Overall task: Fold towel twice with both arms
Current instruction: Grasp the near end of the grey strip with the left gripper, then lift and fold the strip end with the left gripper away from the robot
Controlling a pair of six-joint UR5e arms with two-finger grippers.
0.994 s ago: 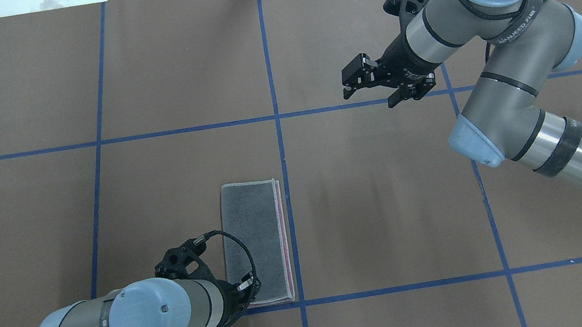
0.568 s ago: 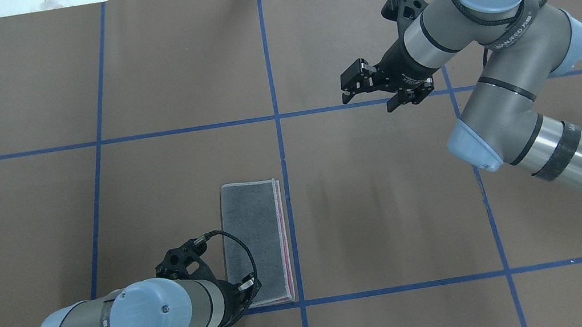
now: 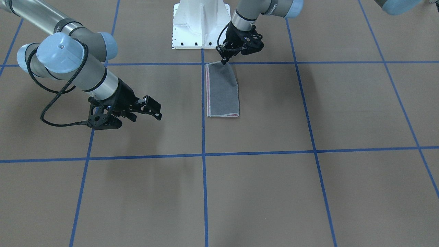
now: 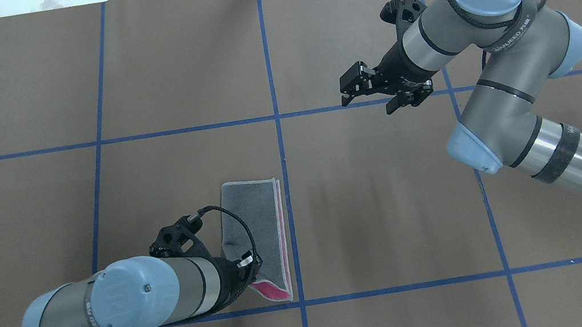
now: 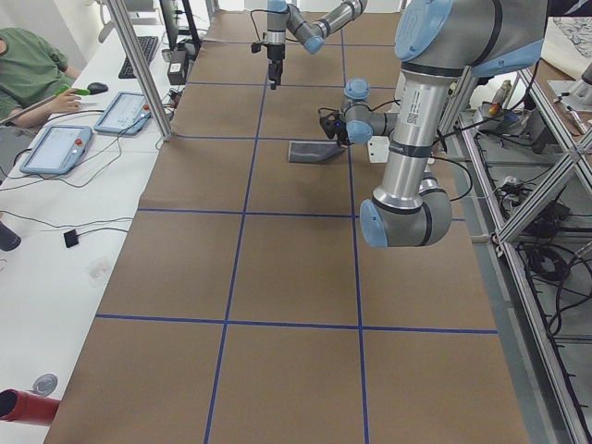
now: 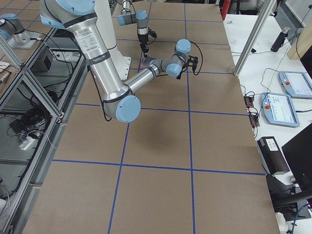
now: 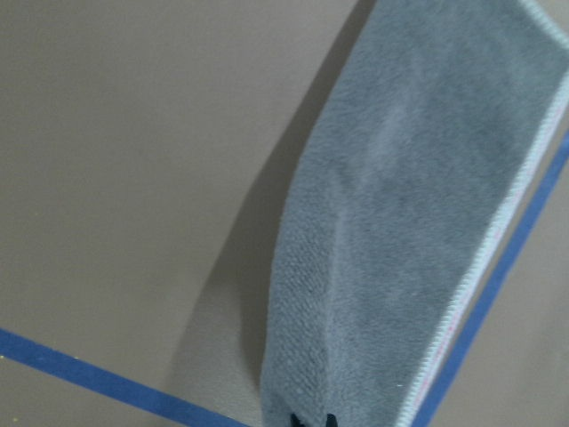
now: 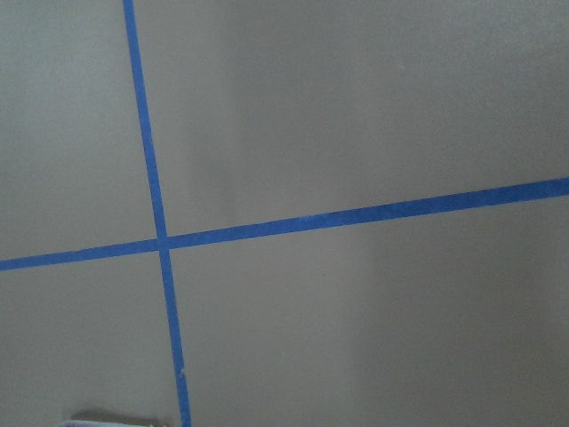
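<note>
Left claw (image 4: 249,266) is clenched on the towel's (image 4: 255,215) near corner, holding that corner up off the desk (image 4: 150,69) so its pink underside shows. Apart from that corner, the towel lies flat as a narrow grey strip, folded in half, just beside the centre blue line (image 4: 269,74). Right claw (image 4: 368,99) hangs well apart above the desk, fingers spread, released.

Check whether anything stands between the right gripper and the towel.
Nothing visible does. Only bare table lies between the open right gripper and the towel, one corner of which the left gripper pinches.
</note>
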